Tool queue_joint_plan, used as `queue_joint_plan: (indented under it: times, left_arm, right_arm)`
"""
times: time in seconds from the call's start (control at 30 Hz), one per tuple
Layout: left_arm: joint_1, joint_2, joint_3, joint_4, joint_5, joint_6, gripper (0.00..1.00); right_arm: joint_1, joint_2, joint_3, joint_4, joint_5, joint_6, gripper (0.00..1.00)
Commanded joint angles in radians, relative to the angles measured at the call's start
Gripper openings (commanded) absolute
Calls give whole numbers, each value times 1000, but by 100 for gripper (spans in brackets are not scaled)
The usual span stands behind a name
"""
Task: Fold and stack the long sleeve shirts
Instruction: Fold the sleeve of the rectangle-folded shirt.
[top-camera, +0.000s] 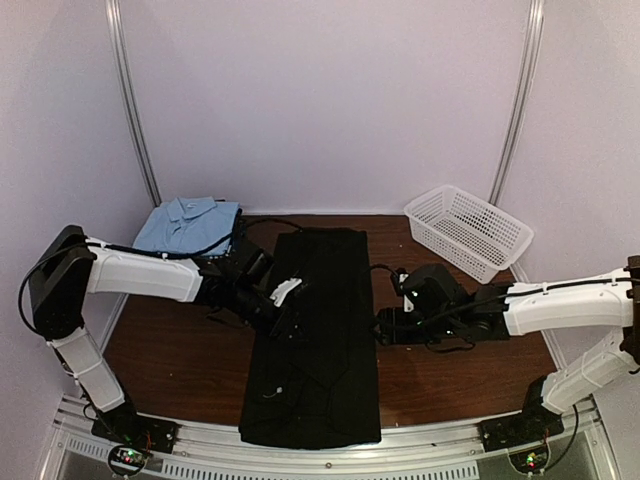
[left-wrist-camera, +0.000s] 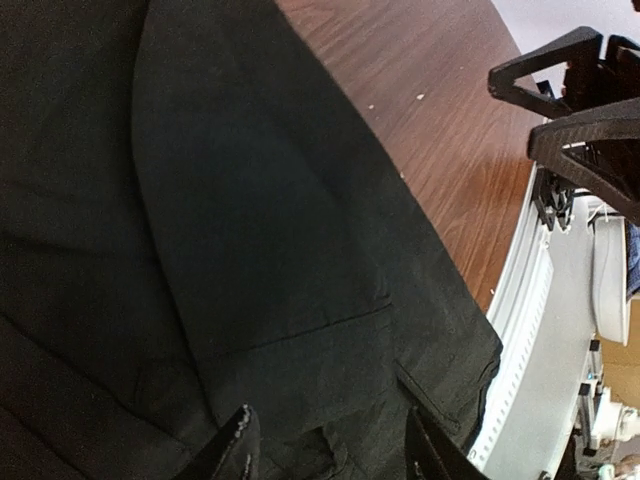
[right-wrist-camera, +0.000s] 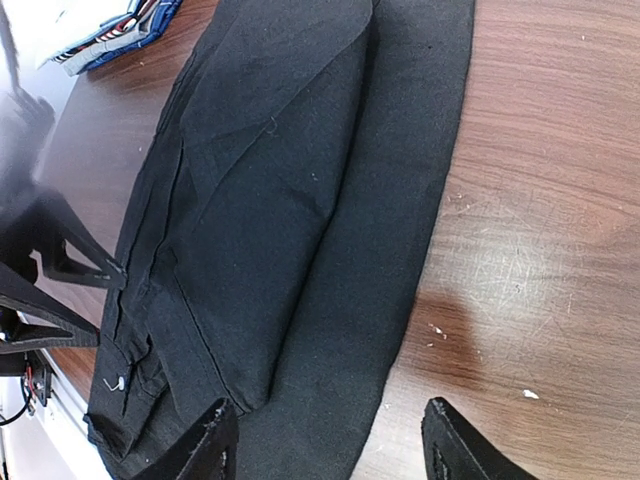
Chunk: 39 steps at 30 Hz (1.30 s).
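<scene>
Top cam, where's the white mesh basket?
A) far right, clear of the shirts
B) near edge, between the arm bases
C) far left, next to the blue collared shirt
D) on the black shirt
A: the white mesh basket sits at the far right, apart from the black shirt, while the light blue collared shirt lies far left.

The black shirt (right-wrist-camera: 290, 200) lies flat on the brown bench (right-wrist-camera: 545, 200), under the right end effector (right-wrist-camera: 328, 442) with its fingers (right-wrist-camera: 200, 452) spread apart.

White basket (top-camera: 468, 230) sitting on a brown table (top-camera: 170, 350)
The basket is standing well beyond the right claw (top-camera: 383, 328), toward the far right corner; the black shirt's edge is showing beneath that claw.
</scene>
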Motion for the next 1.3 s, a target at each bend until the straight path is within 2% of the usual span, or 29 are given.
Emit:
queue_joint_plan:
  times: [0.0,0.2,0.4,0.77,1.27]
  left_arm:
    - [0,-49,-90,110,-23,-184,50]
    - [0,-31,-123,157,-36,-236,49]
    - [0,5,-109,124,-73,-242,49]
    - [-13,21,-134,110,-52,-241,50]
    - [-23,40,-132,49,-125,-222,50]
  right_arm:
    - [-5,-2,-17,17,16,-5,64]
    - [-5,6,-26,42,9,0,64]
    - [-5,6,-34,46,10,2,64]
    - [-5,17,-41,68,2,4,64]
    - [-5,12,-55,80,0,7,64]
